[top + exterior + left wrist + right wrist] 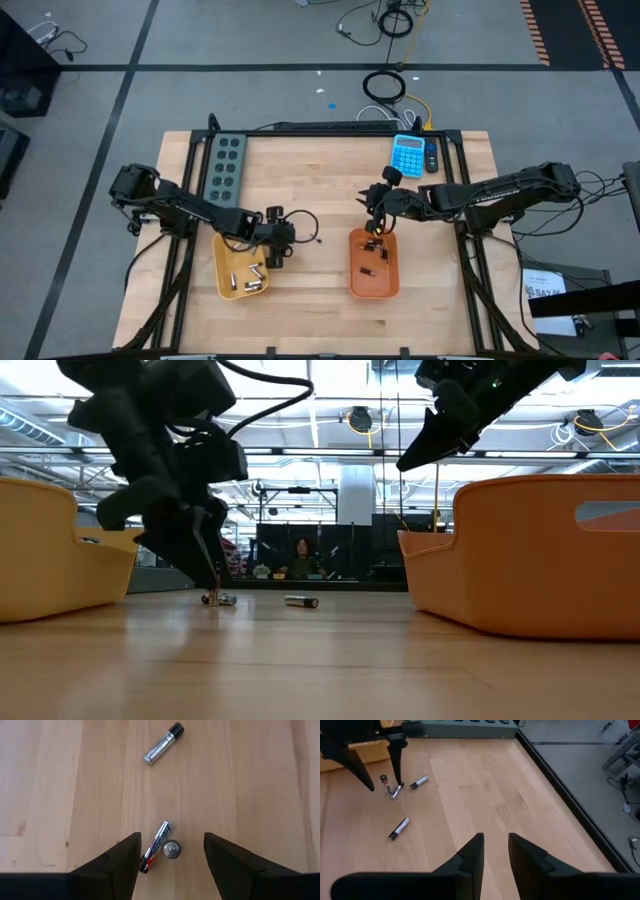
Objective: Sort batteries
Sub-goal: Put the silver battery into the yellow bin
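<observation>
Now my left gripper (170,865) hangs with fingers spread wide over a silver-and-black cylindrical battery (156,846) lying beside an upright cell (171,849) on the wooden table (260,780), right of the yellow tray (225,275), so I'd centre on one, descend, then close.

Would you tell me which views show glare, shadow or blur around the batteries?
Left wrist view: even light, sharp batteries, dark fingers unlit. Low view: bright ceiling lights behind, left gripper a near silhouette, orange tray sharp. High view: batteries small but distinguishable.
</observation>
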